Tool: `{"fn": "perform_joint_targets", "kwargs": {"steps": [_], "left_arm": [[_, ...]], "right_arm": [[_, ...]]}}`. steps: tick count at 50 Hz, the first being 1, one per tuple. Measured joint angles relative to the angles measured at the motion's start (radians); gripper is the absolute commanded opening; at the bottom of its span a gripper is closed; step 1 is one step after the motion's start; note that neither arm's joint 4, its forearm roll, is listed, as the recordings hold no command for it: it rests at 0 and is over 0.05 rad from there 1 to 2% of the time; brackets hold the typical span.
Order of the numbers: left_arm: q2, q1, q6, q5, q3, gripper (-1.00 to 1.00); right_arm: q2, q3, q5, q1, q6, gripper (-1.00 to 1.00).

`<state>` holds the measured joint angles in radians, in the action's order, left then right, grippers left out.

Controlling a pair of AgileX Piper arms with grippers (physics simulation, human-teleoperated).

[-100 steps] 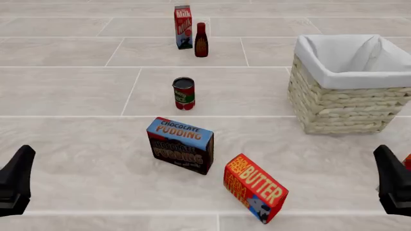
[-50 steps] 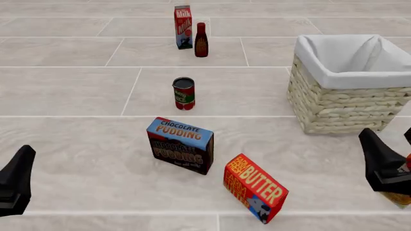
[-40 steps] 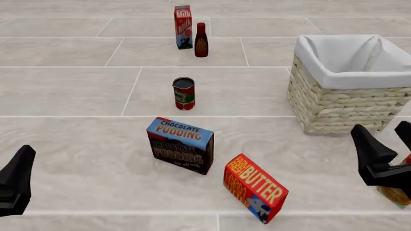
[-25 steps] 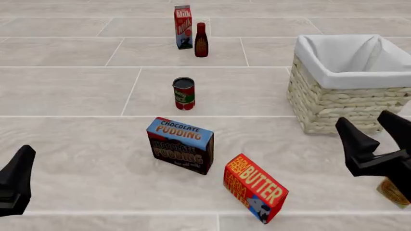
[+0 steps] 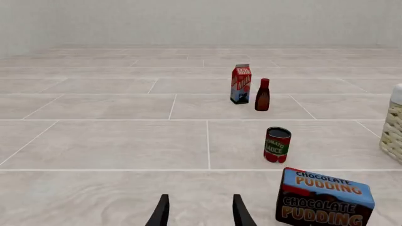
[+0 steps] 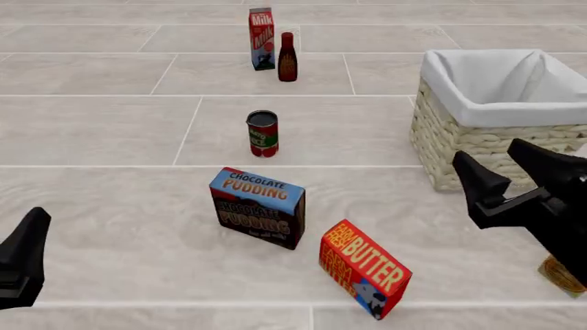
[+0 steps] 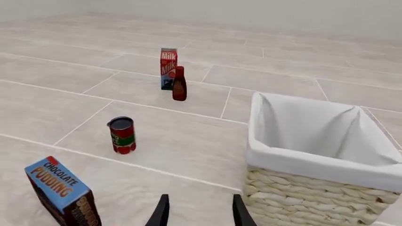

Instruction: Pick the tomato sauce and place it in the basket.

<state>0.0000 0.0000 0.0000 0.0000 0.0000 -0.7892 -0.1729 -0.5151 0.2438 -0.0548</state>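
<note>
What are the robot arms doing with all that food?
Nothing is being held. The tomato sauce can stands upright on the floor, untouched. The right tool hangs open in front of the basket, which looks empty. The left tool, also open, waits low at the near edge.

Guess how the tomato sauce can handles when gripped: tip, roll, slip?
The tomato sauce can looks rigid, so it should not crush. It stands upright and is taller than wide, so a side nudge may tip it. Once down, the round wall would likely roll. The smooth label could slip.
</note>
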Motion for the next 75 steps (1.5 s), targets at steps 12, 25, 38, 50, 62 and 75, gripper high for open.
{"fn": "perform_joint_targets", "kwargs": {"steps": [12, 25, 38, 50, 62, 75], "left_arm": [[0.000, 0.000, 0.000, 0.000, 0.000, 1.00], [0.000, 0.000, 0.000, 0.000, 0.000, 1.00], [0.000, 0.000, 0.000, 0.000, 0.000, 1.00], [0.000, 0.000, 0.000, 0.000, 0.000, 1.00], [0.000, 0.000, 0.000, 0.000, 0.000, 1.00], [0.000, 0.000, 0.000, 0.000, 0.000, 1.00]], "right_arm": [[-0.124, -0.029, -0.075, 0.021, 0.012, 1.00], [-0.244, -0.068, -0.136, 0.046, 0.015, 1.00], [-0.340, -0.108, -0.173, 0.073, 0.022, 1.00], [-0.411, -0.157, -0.177, 0.108, 0.009, 1.00], [-0.466, -0.201, -0.177, 0.132, 0.003, 1.00], [-0.526, -0.244, -0.189, 0.147, 0.001, 1.00]]}}
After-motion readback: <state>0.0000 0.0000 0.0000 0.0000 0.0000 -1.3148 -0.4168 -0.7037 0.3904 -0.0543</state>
